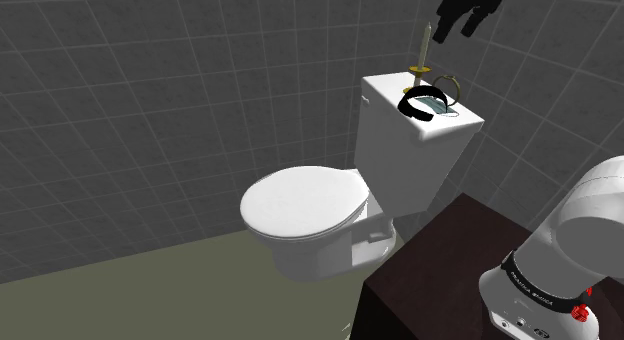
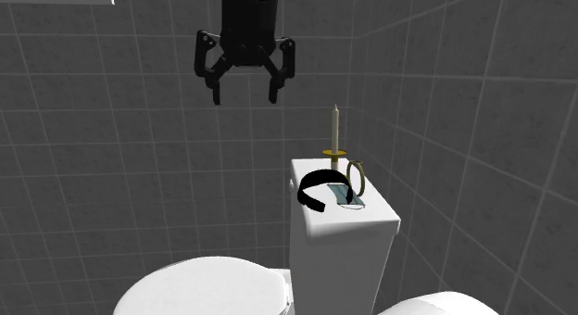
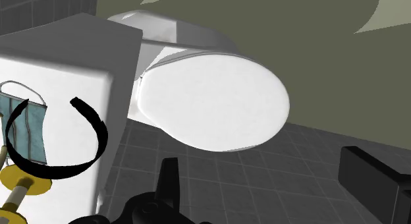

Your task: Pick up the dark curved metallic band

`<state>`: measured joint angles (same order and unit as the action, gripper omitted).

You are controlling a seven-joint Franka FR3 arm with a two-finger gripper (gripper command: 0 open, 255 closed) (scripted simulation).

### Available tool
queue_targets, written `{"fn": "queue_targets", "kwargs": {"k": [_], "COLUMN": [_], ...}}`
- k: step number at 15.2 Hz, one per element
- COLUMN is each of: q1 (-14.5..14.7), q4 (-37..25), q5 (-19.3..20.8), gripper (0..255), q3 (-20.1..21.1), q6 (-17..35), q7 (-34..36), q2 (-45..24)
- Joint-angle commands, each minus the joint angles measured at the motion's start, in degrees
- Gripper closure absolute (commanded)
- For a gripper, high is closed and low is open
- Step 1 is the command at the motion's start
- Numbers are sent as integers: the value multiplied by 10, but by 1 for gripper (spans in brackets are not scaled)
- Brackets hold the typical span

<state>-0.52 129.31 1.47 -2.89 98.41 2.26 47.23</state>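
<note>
The all-black two-finger gripper (image 2: 245, 95) is hanging in the air well above the white toilet tank lid (image 2: 343, 225), its fingers standing wide apart and clasping nothing. The dark curved band (image 2: 306, 191) is lying flat on that lid, near the edge facing the bowl, its open arc curling around and partly over a pale blue-grey face mask (image 2: 350, 204) with thin ear loops. Just beside both, toward the lid's wall-side edge, a brass candle holder is standing upright and carrying a single cream taper candle (image 2: 335, 128) in its socket. In the wrist view the band (image 3: 102, 134) is sitting off to one side of the fingers, not between them, and the rounded white toilet seat cover (image 3: 217, 101) is lying shut over the bowl. From the shoulder view the gripper (image 1: 453, 30) is hovering above the candle (image 1: 425, 48) – apart from everything on the lid (image 1: 385, 88).
</note>
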Motion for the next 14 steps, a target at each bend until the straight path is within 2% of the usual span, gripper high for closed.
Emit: {"fn": "queue_targets", "kwargs": {"k": [1,8,14], "q1": [0,-7,-7], "q4": [0,31,30], "q5": [0,14,12], "gripper": [0,0,0], "q3": [0,-65,-122], "q6": [0,91,166], "q7": [0,-62,-120], "q2": [0,-78,-170]}}
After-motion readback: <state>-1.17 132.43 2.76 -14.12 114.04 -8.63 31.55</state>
